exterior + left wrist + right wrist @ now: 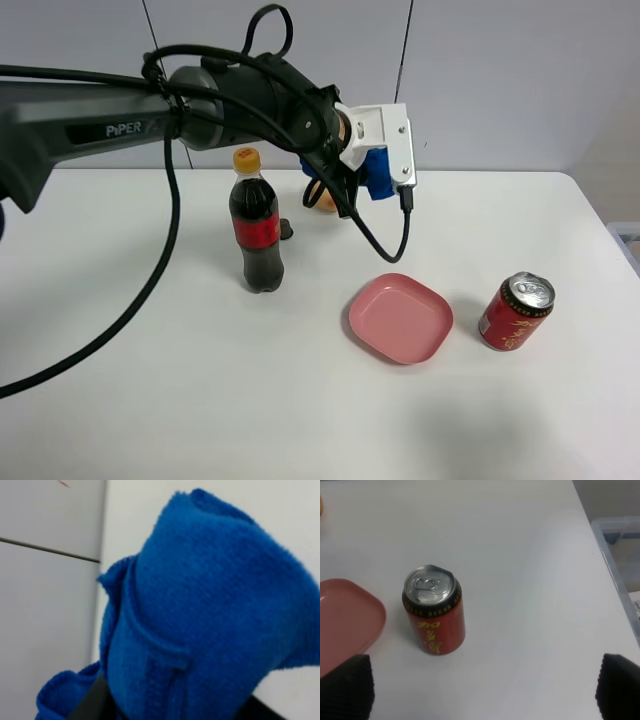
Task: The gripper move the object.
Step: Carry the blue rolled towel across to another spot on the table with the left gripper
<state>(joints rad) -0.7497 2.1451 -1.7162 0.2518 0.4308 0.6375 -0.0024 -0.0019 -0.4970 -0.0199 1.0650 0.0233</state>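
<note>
My left gripper (368,165), a white boxy end piece on the dark PiPER arm, reaches across to the back middle of the table. It is shut on the bright blue fabric bundle (380,186) and holds it above the table. In the left wrist view the bundle (210,620) fills the frame, with black jaws showing at either side beneath it. My right gripper (482,687) is open and empty, its black fingertips (345,687) wide apart over the table near the red can. It is out of the exterior view.
A cola bottle (256,225) stands left of centre with a small dark object (287,229) beside it. A tan ball (326,200) sits partly hidden behind the arm. There is a pink plate (400,318), a red can (516,311) (434,611) and a clear bin (620,555) beyond the right edge.
</note>
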